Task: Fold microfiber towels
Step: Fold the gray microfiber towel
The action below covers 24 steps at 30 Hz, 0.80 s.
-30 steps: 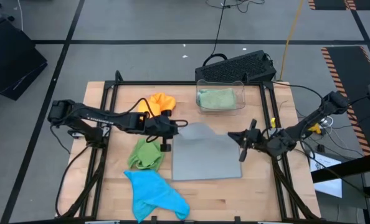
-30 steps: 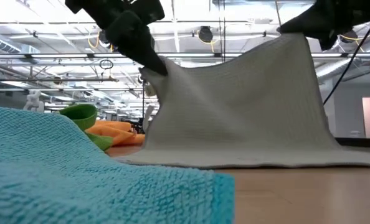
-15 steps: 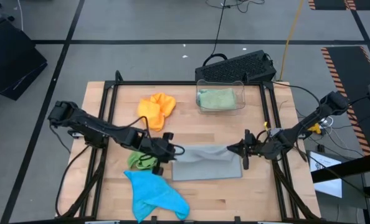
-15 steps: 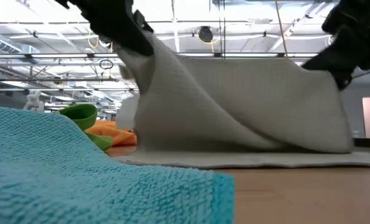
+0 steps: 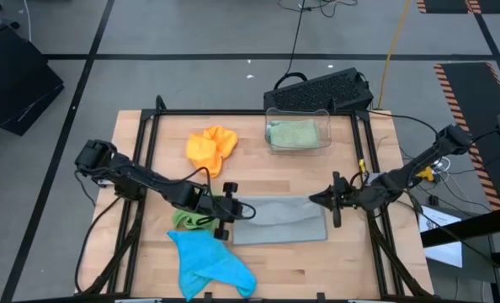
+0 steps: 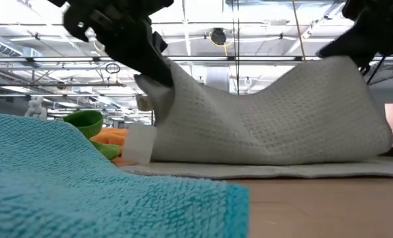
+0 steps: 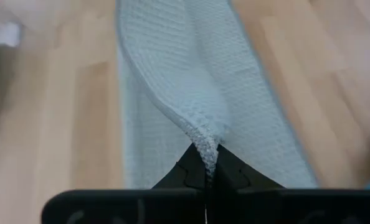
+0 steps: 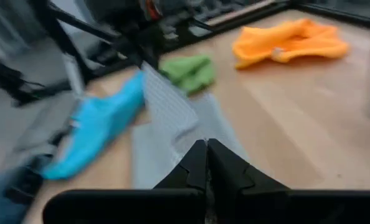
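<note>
The grey towel point(image 5: 279, 220) lies folded over near the front middle of the wooden table point(image 5: 351, 261), with its top layer held up at both ends. The left gripper point(image 5: 245, 210) pinches the towel's left corner with its jaws shut tight on the cloth, and the right gripper point(image 5: 321, 200) pinches the right corner the same way. From table height, the grey cloth sags in the middle between the two held corners. A small white tag point(image 6: 138, 144) hangs near the left end. Just left of the grey towel sits a bright green towel point(image 5: 193, 220), and a blue towel point(image 5: 210, 261) lies at the front edge. An orange towel point(image 5: 210, 144) is farther back. A pale green towel point(image 5: 293, 133) rests inside a clear bin point(image 5: 299, 112) at the back.
</note>
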### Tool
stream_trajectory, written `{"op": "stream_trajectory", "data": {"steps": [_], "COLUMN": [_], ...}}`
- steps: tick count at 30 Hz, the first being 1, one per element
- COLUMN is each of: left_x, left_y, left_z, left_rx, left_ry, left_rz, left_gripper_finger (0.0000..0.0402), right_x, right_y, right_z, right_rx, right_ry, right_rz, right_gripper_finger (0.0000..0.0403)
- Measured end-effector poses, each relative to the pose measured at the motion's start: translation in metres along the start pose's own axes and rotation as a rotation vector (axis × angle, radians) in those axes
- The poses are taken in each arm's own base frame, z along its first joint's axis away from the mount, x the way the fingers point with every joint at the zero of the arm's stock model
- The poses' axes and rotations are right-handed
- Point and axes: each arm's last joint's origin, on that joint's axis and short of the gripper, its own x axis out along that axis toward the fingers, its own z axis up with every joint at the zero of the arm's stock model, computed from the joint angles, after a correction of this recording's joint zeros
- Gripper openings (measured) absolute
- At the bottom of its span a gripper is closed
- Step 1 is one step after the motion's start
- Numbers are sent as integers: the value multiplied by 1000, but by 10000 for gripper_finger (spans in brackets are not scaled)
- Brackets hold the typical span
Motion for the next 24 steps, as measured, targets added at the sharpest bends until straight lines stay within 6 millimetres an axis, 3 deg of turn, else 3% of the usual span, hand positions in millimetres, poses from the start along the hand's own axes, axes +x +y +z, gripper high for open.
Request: {"op": "stream_trajectory", "data": {"steps": [5, 13, 24], "left_x": [2, -3, -29], "left_y": [18, 57, 78], "left_z": [-1, -1, 9], "left_rx": [19, -4, -3], "left_ry": [15, 35, -37], "left_rz": [160, 419, 474], "left_gripper_finger": [13, 6, 9], "right_x": [-3, -1, 1], "right_y": [-19, -35, -49], "right_z": [1, 18, 29], "right_rx": [-93, -217, -272], "right_ry": [14, -101, -135], "right_rz": [-180, -371, -483], "right_gripper_finger": [1, 2, 2]}}
